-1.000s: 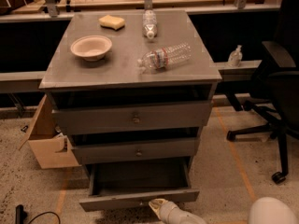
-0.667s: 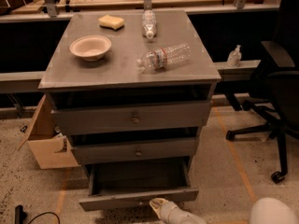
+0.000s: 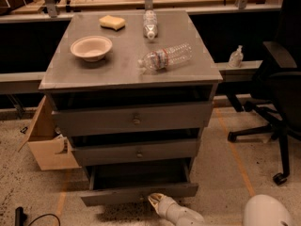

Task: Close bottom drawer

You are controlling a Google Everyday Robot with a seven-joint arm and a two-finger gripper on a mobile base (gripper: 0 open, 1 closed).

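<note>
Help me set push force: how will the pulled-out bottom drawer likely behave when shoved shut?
The bottom drawer shows nothing inside, so it probably slides lightly. Its flat front looks rigid, unlikely to flex. The end effector sits near the front's middle, so it should go in straight rather than skew.
</note>
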